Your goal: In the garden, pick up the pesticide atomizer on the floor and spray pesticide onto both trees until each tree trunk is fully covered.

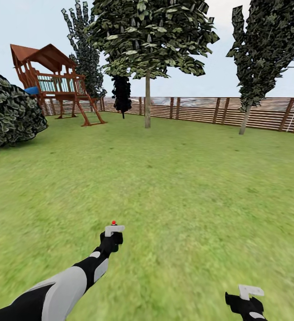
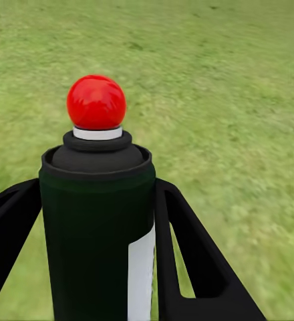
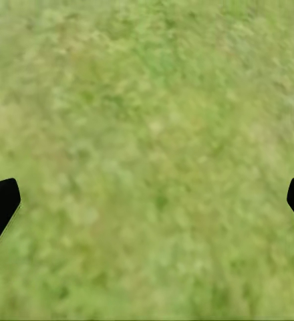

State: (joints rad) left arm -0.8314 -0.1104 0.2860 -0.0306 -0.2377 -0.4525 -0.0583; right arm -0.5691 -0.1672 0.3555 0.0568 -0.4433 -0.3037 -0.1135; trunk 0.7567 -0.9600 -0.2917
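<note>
My left gripper (image 1: 114,232) is shut on the pesticide atomizer (image 2: 97,221), a black bottle with a white label and a red ball cap; its black fingers (image 2: 194,261) press both sides of the body. In the head view the red cap of the atomizer (image 1: 113,222) shows above that gripper, low over the lawn. A tree (image 1: 147,104) with a straight grey-brown trunk and a broad leafy canopy stands far ahead near the fence. A darker tree (image 1: 244,120) with a leaning pale trunk stands at the right. My right gripper (image 1: 250,294) hangs open over grass, also seen as the right gripper (image 3: 147,200).
A brown slat fence (image 1: 200,109) bounds the lawn at the back. A wooden play tower (image 1: 53,82) stands at the back left, with a large dark shrub (image 1: 9,113) at the left edge. Narrow dark trees (image 1: 87,53) rise behind the tower. Open lawn (image 1: 165,178) lies between me and the trees.
</note>
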